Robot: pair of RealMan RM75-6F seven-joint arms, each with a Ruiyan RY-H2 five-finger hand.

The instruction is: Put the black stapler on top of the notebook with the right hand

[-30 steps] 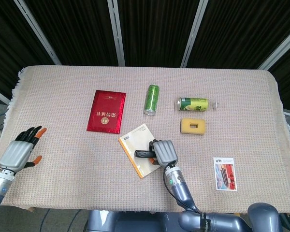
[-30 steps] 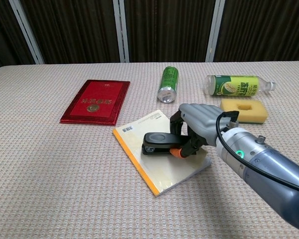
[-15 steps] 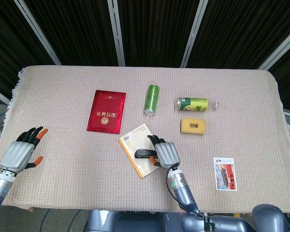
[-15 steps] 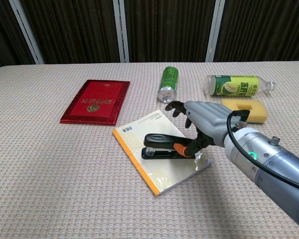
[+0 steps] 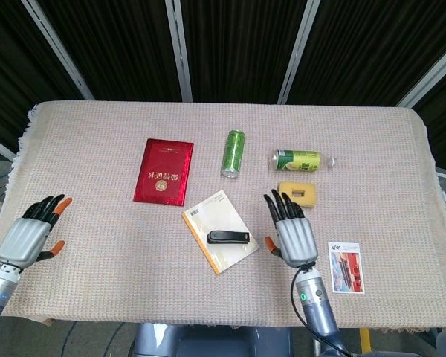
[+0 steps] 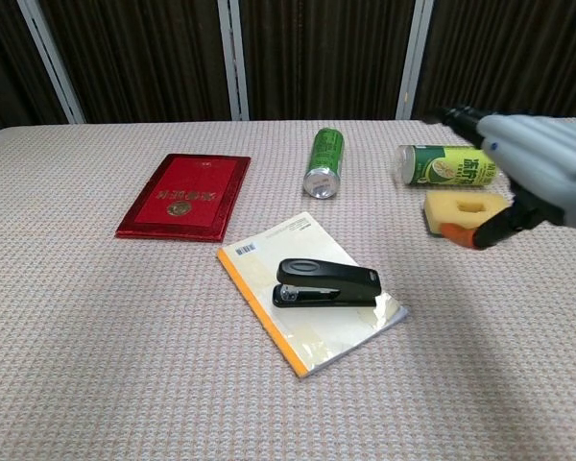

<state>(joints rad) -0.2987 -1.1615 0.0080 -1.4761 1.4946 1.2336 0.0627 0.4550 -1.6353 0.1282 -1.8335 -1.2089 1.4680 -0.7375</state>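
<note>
A beige woven cloth covers the table point(image 5: 372, 149), with dark panelled curtains behind it. Nearest the robot, the left hand point(image 5: 31, 236) hovers at the table's left edge, fingers spread and empty. The right hand point(image 5: 291, 232) hovers with fingers apart, holding nothing, well clear of the notebook point(image 6: 307, 322). The black stapler point(image 6: 326, 283) lies flat across the notebook's cover, fully supported and near its right edge. A small photo card point(image 5: 346, 267) lies right of the hand. Farther back sit a yellow sponge point(image 5: 297, 193), a green can point(image 5: 234, 152), a bottle point(image 5: 303, 159) on its side, and a red booklet point(image 5: 163, 171). The placement looks done; the hand should withdraw high and wide, avoiding the sponge and bottle.
</note>
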